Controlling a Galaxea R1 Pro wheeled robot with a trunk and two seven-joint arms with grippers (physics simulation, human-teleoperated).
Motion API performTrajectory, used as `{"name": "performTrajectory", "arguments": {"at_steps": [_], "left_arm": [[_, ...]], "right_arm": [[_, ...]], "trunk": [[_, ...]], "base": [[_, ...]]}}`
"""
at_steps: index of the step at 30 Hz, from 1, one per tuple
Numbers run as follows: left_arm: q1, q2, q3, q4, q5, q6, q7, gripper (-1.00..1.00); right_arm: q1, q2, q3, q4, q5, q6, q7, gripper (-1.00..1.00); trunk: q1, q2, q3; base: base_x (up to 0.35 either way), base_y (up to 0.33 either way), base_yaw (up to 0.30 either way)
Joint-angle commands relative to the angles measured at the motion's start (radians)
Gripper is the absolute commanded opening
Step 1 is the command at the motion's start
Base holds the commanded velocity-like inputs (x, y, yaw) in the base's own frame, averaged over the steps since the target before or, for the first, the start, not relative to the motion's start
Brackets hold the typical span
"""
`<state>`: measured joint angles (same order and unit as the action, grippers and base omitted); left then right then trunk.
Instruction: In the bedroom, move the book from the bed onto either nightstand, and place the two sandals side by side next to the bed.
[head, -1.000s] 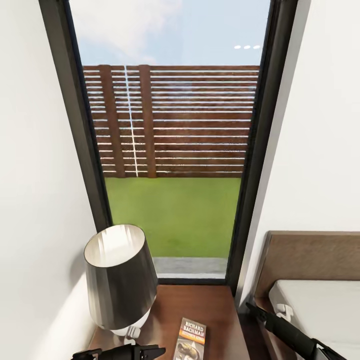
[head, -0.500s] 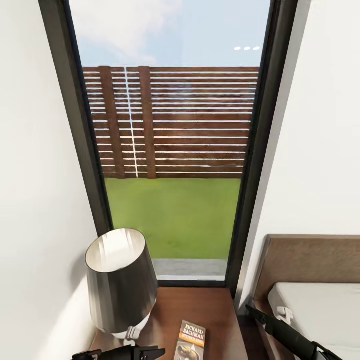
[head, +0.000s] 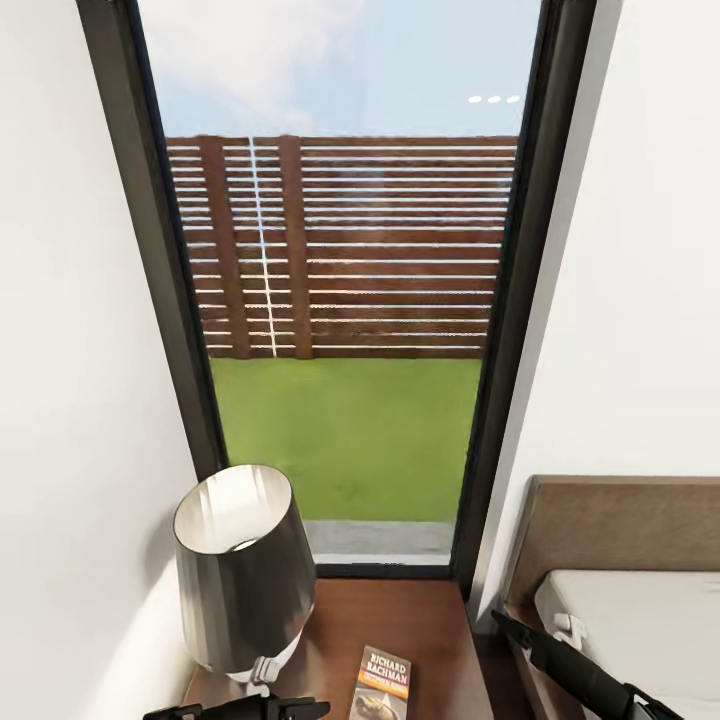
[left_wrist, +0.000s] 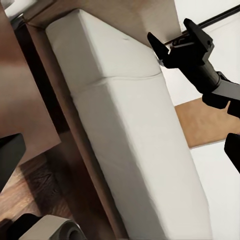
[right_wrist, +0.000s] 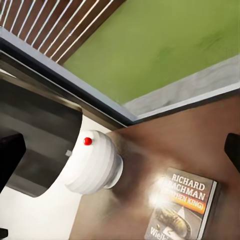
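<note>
The right gripper (left_wrist: 181, 44) is hovering over the nightstand, fingers parted and holding nothing; the left fingers' spread I cannot tell. One book (head: 381, 686) is lying flat on the nightstand (head: 420, 625) worktop beside one lamp (head: 240, 570). It looks light, thin and bendable, best pinched at an edge.

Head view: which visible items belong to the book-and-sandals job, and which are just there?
Job: book, lying flat on the nightstand; bed beside it.
Just there: lamp on the nightstand, window, fence and lawn outside.
</note>
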<state>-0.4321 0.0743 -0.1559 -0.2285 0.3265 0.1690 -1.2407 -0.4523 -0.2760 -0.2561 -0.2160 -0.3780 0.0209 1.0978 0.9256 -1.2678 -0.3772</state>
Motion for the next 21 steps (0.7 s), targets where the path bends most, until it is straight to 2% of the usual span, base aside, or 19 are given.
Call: {"name": "performTrajectory", "arguments": {"at_steps": [1,6,8,10,12,14,16,21], "left_arm": [[-0.001,0.001,-0.008,0.000,0.010,0.010,-0.002,1.00],[-0.001,0.001,-0.008,0.027,0.010,0.009,0.012,1.00],[0.000,0.001,-0.010,0.070,0.009,-0.008,0.041,1.00],[0.001,0.000,-0.015,0.144,-0.012,-0.067,0.084,1.00],[0.002,0.000,-0.017,0.176,-0.038,-0.115,0.121,1.00],[0.008,-0.001,-0.019,0.195,-0.077,-0.154,0.173,1.00],[0.049,-0.001,-0.020,0.205,-0.119,-0.176,0.241,1.00],[0.095,-0.001,-0.020,0.208,-0.148,-0.185,0.286,1.00]], "right_arm": [[-0.001,-0.001,0.003,0.005,-0.007,0.001,0.003,1.00],[-0.001,-0.001,0.003,0.071,-0.007,-0.004,0.003,1.00],[-0.001,-0.001,0.003,0.142,-0.006,-0.008,0.004,1.00],[-0.001,-0.001,0.003,0.209,0.000,-0.013,0.003,1.00],[-0.001,-0.002,0.003,0.252,0.020,-0.018,0.002,1.00],[0.003,-0.005,0.003,0.278,0.070,-0.024,-0.001,1.00],[0.066,-0.006,0.004,0.291,0.161,-0.029,-0.006,1.00],[0.120,-0.006,0.003,0.295,0.205,-0.039,-0.010,1.00]], "trunk": [[-0.004,0.007,0.002],[-0.023,0.042,0.018],[-0.031,0.056,0.024],[-0.038,0.070,0.030],[-0.046,0.084,0.037],[-0.054,0.098,0.043],[-0.061,0.112,0.049],[-0.081,0.147,0.065]], "base": [[0.000,0.000,0.000],[0.000,0.000,0.000],[0.000,0.000,0.000],[0.000,0.000,0.000],[0.000,0.000,0.000],[0.000,0.000,0.000],[0.000,0.000,0.000],[0.000,0.000,0.000]]}}
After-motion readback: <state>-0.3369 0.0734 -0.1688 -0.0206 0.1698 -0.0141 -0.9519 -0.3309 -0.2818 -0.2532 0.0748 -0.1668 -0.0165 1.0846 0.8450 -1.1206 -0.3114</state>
